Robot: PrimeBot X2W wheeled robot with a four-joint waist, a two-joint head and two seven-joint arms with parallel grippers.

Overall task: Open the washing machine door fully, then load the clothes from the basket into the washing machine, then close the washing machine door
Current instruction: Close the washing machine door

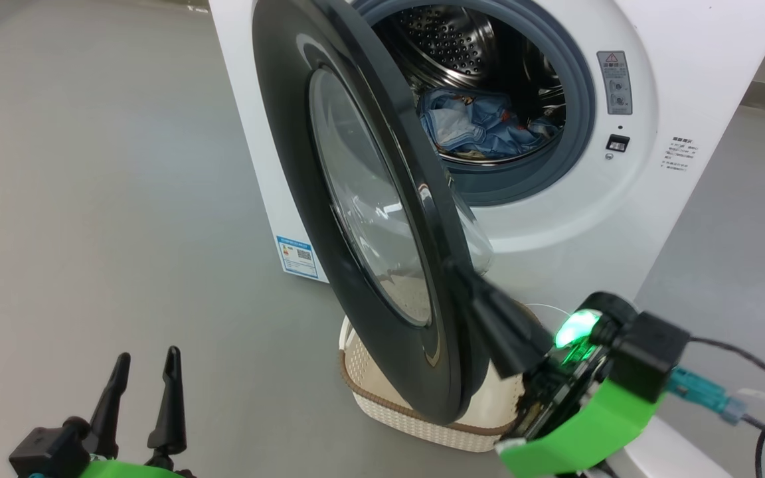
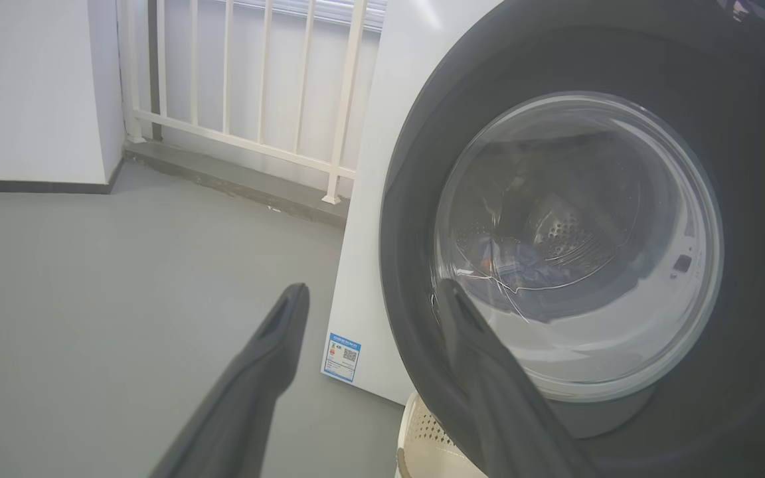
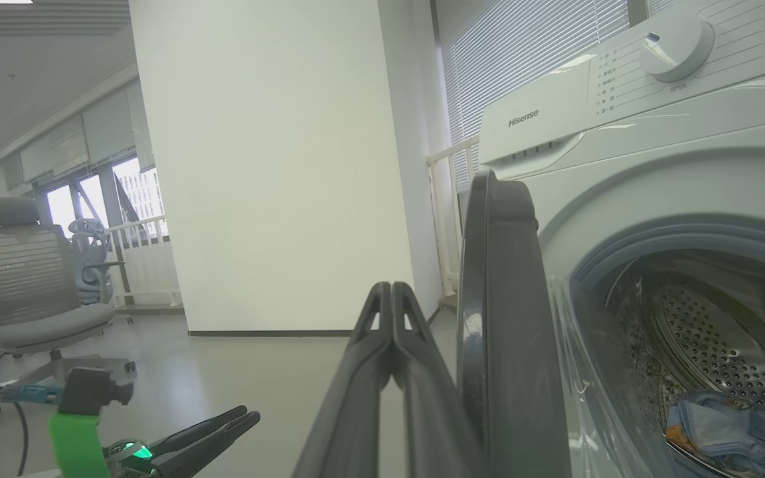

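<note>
Since the washing machine door (image 1: 356,199) stood roughly half open, swung out from the front of the washing machine (image 1: 688,79) over the basket (image 1: 382,392), it would probably move as one stiff, fairly heavy piece on its hinge. Its glossy black face looked slippery, and the bulging glass was no place for hard pressure. The thick outer rim at the free edge seemed the best spot to push. The clothes (image 1: 482,126) lay low in the steel drum, soft and clear of the gasket (so far as could be seen). The right hand (image 1: 457,269), fingers pressed together, lay at that rim. The left hand (image 1: 147,355) hung apart over the floor (image 1: 90,199), its fingers spread and holding nothing.
</note>
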